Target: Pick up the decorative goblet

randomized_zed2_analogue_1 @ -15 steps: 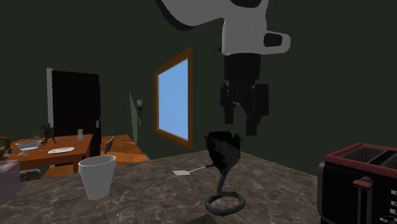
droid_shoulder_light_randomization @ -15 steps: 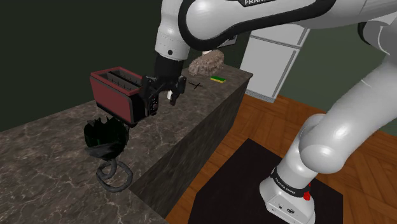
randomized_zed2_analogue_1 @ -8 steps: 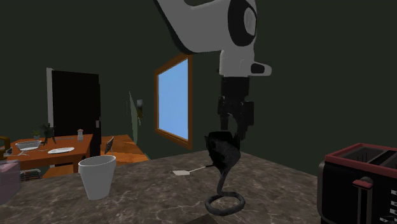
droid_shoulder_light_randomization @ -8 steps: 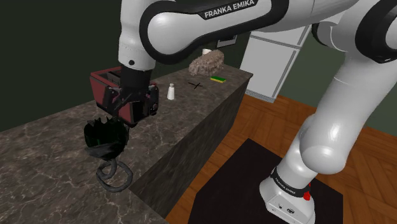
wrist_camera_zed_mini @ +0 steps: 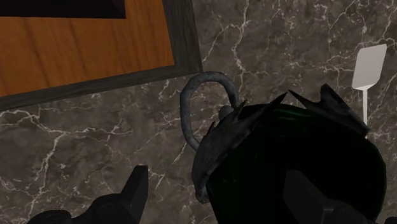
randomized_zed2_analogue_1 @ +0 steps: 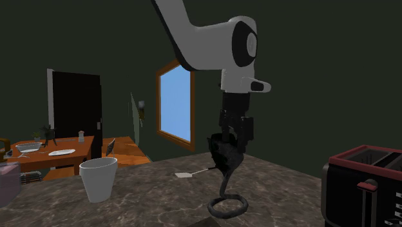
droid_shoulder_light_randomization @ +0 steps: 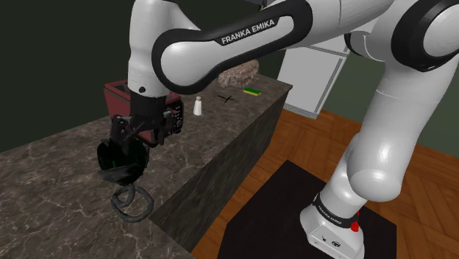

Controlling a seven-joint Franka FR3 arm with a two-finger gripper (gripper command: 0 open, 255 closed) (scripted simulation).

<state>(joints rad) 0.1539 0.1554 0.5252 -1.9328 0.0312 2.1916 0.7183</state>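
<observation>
Where it hovered higher before, end effector (wrist_camera_zed_mini: 217, 180) now lower, open, astride goblet (wrist_camera_zed_mini: 273, 137) rim

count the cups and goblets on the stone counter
2: the dark goblet midway along the counter, and a white cup toward the second exterior view's left. More may be hidden.

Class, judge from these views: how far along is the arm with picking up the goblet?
Done: the gripper is at the goblet cup. In hand: open fingers straddle its rim, not yet clasping. Left: closing and lifting; the coiled base sits on the countertop.
</observation>
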